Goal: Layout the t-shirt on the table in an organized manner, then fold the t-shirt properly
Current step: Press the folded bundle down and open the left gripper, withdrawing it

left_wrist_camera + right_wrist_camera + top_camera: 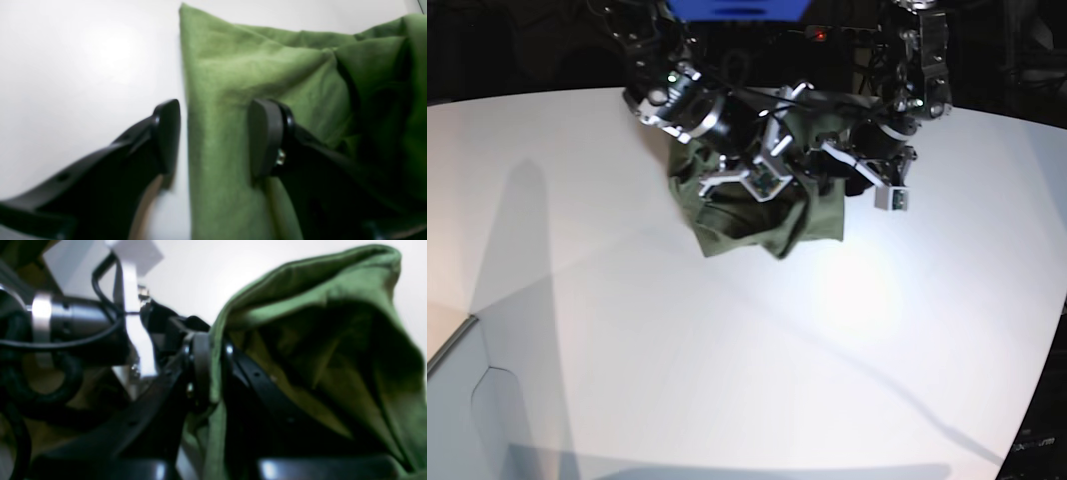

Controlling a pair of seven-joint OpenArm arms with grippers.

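Although both wrist views are soft and blurred, the main facts can be read. The t-shirt (757, 215) lies bunched in a crumpled heap at the far side of the table (727, 370), under the two arms, and its collar, sleeves and label cannot be made out in any view.

The left gripper (213, 136) hangs with its jaws spread, one finger (166, 133) over bare white tabletop and the other over the cloth, so that a straight folded edge of the green fabric runs between them; whether either pad touches the cloth cannot be told. The lower parts of both fingers run out of the picture.

The right gripper (215, 373) is pressed together on a fold of the t-shirt, the fabric pinched between its pads and billowing up to the right in a dark, hollow bulge. Behind it, the other arm's metal and cables fill the left of that view, out of focus.

From the base view, the arms themselves cover much of the shirt's upper half, and only the left gripper's fingertips can be seen there.
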